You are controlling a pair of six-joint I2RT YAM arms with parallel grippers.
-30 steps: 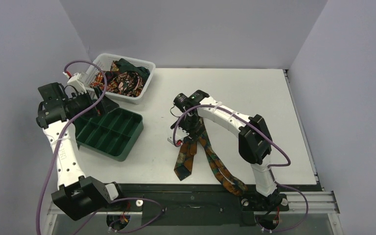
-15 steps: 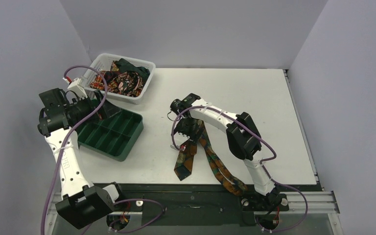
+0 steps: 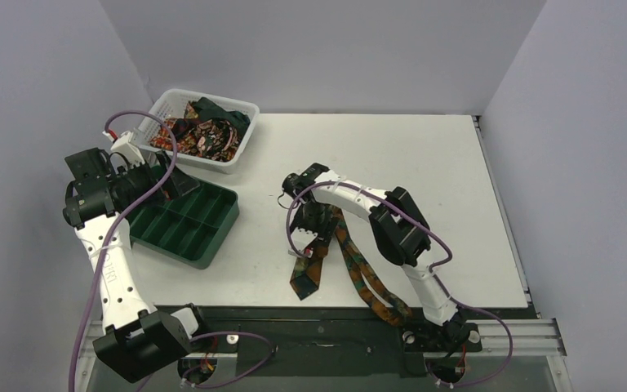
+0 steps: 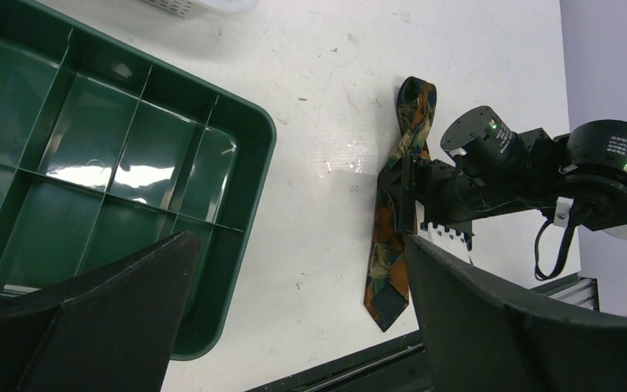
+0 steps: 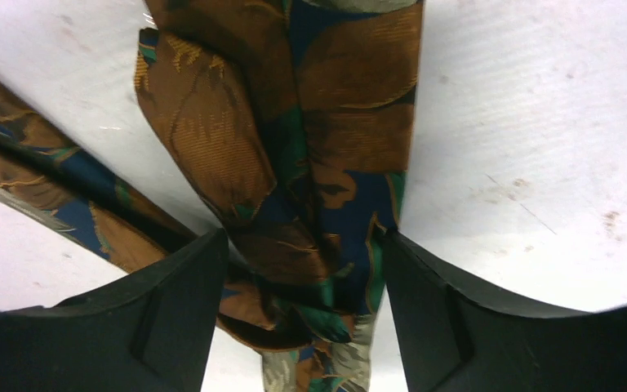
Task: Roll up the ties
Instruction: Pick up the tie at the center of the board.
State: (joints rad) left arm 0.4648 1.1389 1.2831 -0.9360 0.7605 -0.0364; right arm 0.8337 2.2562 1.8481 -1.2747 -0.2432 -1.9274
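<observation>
One tie (image 3: pixel 306 273), brown, orange and teal, lies folded in a V on the white table, wide end near the front edge. It also shows in the left wrist view (image 4: pixel 390 245). My right gripper (image 3: pixel 310 224) is low over the fold. In the right wrist view its jaws (image 5: pixel 302 318) are open and stand on either side of the bunched fabric (image 5: pixel 318 147). My left gripper (image 3: pixel 175 181) is open and empty, held above the green tray; its fingers (image 4: pixel 90 318) frame the left wrist view. More ties (image 3: pixel 204 131) lie piled in the basket.
A green compartment tray (image 3: pixel 212 249) sits at the left, also in the left wrist view (image 4: pixel 245 188). A white mesh basket (image 3: pixel 245 135) stands behind it at the back left. The table's front edge and a black rail run just beyond the tie's wide end.
My right gripper has come down over the tie's fold. My left arm shifted slightly, then held still.
</observation>
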